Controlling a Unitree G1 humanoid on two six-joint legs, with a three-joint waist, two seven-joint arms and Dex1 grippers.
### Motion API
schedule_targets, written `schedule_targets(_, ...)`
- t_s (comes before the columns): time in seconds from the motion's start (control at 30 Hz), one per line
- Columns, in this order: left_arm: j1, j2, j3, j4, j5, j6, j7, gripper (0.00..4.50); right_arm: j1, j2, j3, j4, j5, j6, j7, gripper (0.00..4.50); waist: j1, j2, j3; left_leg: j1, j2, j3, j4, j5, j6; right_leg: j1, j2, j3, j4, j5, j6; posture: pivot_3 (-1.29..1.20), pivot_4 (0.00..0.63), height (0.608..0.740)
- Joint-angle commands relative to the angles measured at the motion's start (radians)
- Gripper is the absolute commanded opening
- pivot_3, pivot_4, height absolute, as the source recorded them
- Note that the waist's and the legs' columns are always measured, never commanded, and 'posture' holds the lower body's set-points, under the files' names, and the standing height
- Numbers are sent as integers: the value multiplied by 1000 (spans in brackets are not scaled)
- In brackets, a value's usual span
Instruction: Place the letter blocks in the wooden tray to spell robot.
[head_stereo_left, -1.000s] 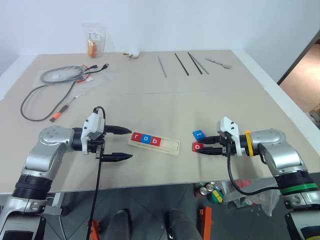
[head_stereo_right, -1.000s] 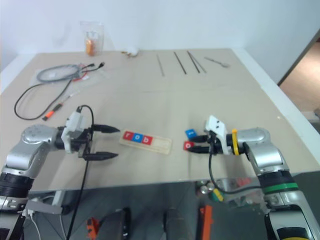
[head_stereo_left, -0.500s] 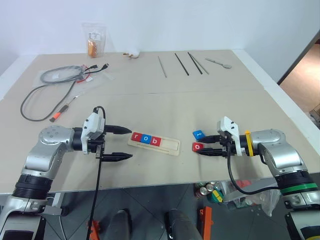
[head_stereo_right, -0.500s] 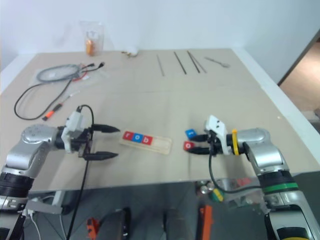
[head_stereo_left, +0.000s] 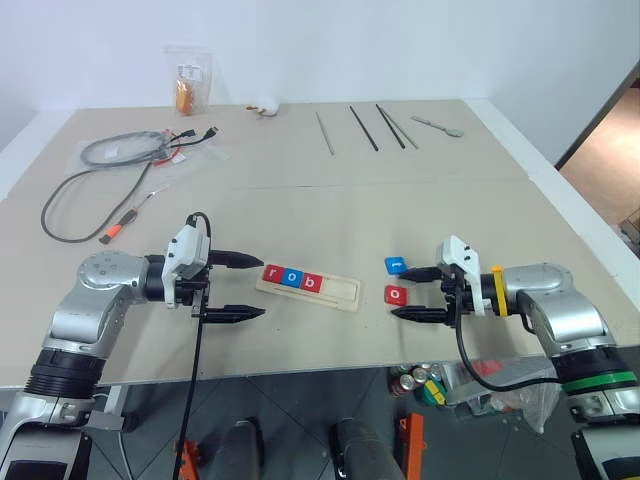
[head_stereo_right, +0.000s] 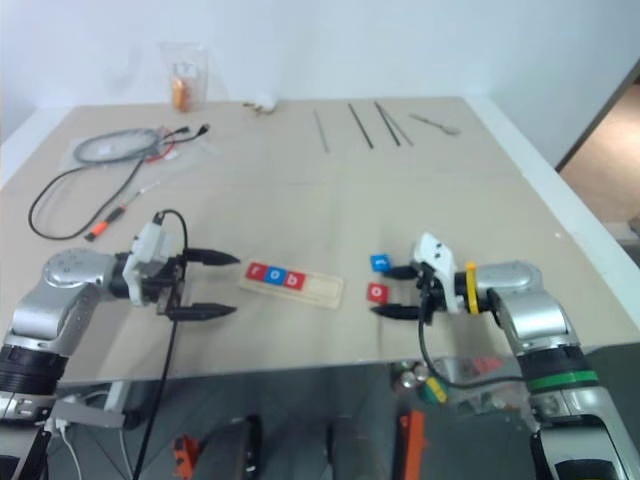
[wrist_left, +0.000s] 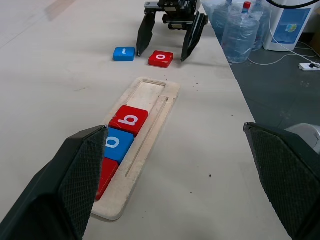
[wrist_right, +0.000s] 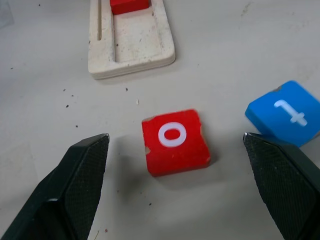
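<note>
I am looking down over my two arms at the table (head_stereo_left: 420, 200). Nearest to me, my right gripper (head_stereo_left: 421, 293) is standing with its fingers spread wide, holding nothing. The red "o" block (head_stereo_left: 396, 294) is lying flat on the table between those two fingers, not touching either one that I can see. Just past it, the blue "t" block (head_stereo_left: 396, 266) is lying beside the far finger (its letter is facing up).

My left gripper (head_stereo_left: 240, 286) is hanging with its fingers wide apart too, empty, pointing toward the wooden tray (head_stereo_left: 341, 292). The tray is lying between my two grippers. Three blocks are sitting in its groove at the left end: a red "r" (head_stereo_left: 273, 273), a blue "o" (head_stereo_left: 291, 278) and a red "b" (head_stereo_left: 311, 283). The right part of the groove is bare wood.

Farther back on the left, a grey cable (head_stereo_left: 110, 150) is lying in loops, with a small orange-handled tool (head_stereo_left: 117, 228) near it. Some thin rods (head_stereo_left: 360, 128) and a spoon (head_stereo_left: 438, 125) are lying at the far right. At the back edge a clear bag (head_stereo_left: 187, 80) is standing; I cannot read its label.
</note>
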Motion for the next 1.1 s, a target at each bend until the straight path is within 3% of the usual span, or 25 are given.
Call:
schedule_targets(0.03,-15,4,10,-4,0,-8,0,4500,19,2,-6,-34,-8,-29,-6,4428,0,0,0,0,0,0,0,0,0,0,0,0,0,0,0,0,150,740)
schedule_targets(0.2,-14,4,9,-6,2,-9,-1,4500,18,21,17,7,-63,-86,-52,4428,-1,0,0,0,0,0,0,0,0,0,0,0,0,0,0,0,150,740)
schedule_targets(0.23,-14,3,9,-6,2,-9,0,4500,16,26,19,13,-67,-94,-57,4201,-1,-1,0,0,0,0,0,0,0,0,0,0,0,0,0,0,150,740)
schedule_targets(0.8,-23,-8,7,4,10,-19,5,4500,-28,10,-27,24,-33,-78,-34,4201,-2,-3,-2,2,0,0,1,0,0,2,0,0,0,2,-2,0,150,740)
schedule_targets(1.1,-27,-17,5,13,12,-25,5,4500,24,19,-27,9,-52,-106,-75,4201,-1,-3,-2,2,0,0,1,0,0,1,0,0,0,1,-1,0,150,740)
